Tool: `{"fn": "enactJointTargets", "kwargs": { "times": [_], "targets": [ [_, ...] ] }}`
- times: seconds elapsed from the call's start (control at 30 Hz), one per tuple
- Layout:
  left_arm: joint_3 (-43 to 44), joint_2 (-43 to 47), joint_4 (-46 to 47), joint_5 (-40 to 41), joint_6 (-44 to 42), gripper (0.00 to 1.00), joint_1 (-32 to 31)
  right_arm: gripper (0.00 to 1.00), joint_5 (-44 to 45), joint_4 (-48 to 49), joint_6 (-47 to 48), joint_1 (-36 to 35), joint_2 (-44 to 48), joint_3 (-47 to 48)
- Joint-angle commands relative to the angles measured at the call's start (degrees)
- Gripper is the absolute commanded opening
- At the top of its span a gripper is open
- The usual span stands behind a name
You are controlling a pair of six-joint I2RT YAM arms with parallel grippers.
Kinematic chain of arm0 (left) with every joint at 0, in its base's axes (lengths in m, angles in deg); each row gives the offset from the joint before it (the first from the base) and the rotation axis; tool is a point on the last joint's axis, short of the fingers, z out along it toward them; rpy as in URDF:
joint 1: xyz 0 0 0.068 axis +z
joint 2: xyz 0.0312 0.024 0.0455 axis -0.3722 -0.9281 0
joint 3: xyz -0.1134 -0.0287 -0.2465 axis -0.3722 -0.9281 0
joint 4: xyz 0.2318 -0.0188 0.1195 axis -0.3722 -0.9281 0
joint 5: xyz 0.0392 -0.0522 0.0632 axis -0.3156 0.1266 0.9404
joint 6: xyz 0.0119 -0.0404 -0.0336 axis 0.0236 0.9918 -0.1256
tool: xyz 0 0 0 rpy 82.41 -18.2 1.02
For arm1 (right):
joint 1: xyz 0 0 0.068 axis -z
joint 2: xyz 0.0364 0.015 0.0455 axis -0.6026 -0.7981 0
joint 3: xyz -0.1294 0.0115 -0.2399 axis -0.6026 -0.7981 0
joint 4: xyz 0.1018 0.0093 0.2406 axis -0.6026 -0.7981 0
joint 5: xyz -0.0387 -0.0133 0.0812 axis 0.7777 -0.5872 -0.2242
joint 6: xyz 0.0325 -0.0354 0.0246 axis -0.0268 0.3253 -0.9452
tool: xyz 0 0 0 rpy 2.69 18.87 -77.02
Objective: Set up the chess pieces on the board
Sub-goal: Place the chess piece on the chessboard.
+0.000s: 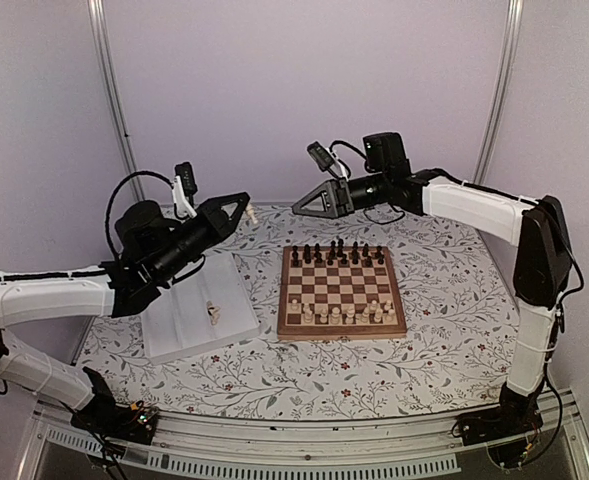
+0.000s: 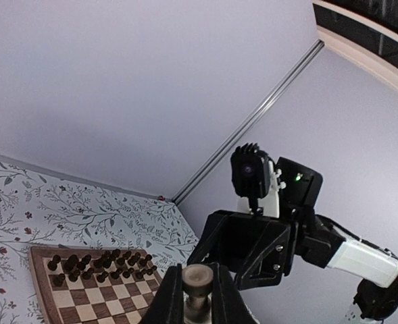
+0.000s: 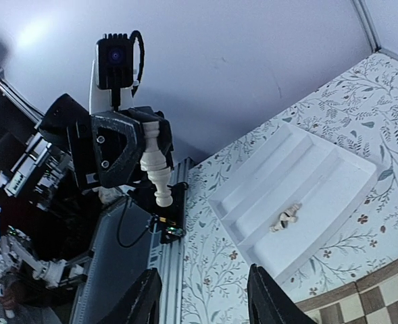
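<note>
While the left gripper (image 3: pixel 148 145) hangs above the white tray (image 1: pixel 179 320), clamped on one pale chess piece (image 3: pixel 155 165) held by its upper end with the head pointing down and free, the right gripper (image 1: pixel 314 203) hovers empty behind the board (image 1: pixel 342 292), jaws apart. Pale men crowd the board's near rows (image 1: pixel 342 312); dark men (image 1: pixel 336 254) fill the far rows; another pale piece (image 1: pixel 214 312) lies on its side in the tray. Likely hazards: the narrow grip near the base may let the piece swing or slip during transfer; lowering it among tightly packed neighbours may topple them; a tilted base may not stand once let go.
</note>
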Motion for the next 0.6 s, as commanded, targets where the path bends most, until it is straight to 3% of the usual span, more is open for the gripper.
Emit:
{"fn": "enactJointTargets", "kwargs": {
  "times": [0.0,0.23,0.57],
  "targets": [
    [-1.53,0.12,11.97,3.25,-0.36,0.00,-1.65,0.46,-9.87,21.06,-21.34,-1.25,-1.46,-3.20],
    [-2.17,-4.04,19.66,2.59,1.85,0.00,-2.96,0.48,-10.25,27.17,-26.22,-3.90,-2.59,-3.51],
    [-0.96,-6.60,21.30,0.40,2.61,0.00,-3.15,0.48,-10.27,27.82,-27.50,-5.09,-3.72,-3.32]
  ]
}}
